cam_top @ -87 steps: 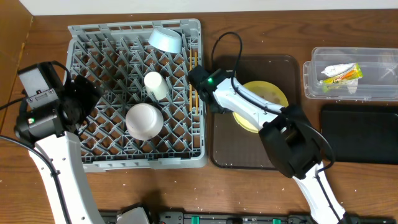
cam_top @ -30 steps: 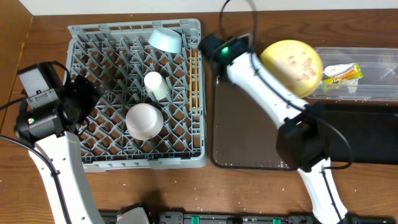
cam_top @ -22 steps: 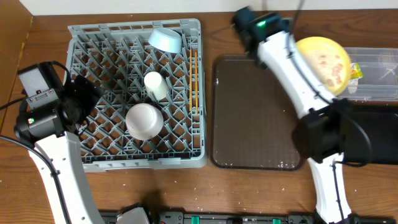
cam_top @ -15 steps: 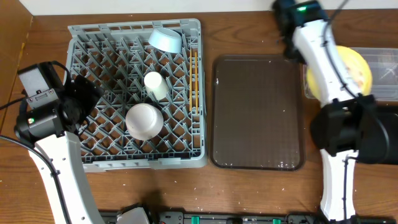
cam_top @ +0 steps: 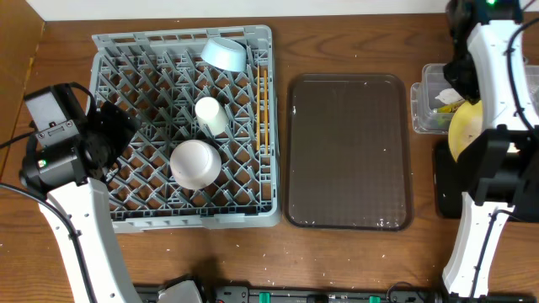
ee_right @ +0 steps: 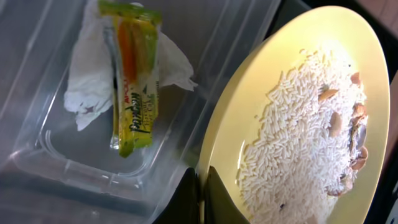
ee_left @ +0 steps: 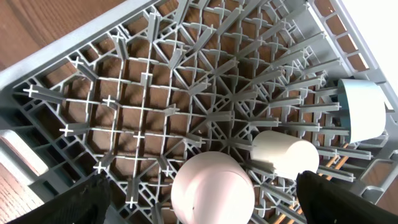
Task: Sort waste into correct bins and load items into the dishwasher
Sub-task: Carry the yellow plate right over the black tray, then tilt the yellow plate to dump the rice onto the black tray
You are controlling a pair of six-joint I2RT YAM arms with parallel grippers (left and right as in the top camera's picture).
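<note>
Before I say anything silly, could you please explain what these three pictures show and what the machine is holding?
These are two robot arms at a wooden table. One picture looks down from above; the other two come from a camera on each wrist. The grey dish rack holds a light blue bowl, a cream cup, a pinkish-white bowl and wooden chopsticks. Beside it lies a brown serving tray. The left gripper hovers open above the rack, holding nothing. The right gripper pinches the rim of a yellow plate carrying rice, by a clear tub containing a crumpled paper wad and a yellow-green wrapper.
</note>
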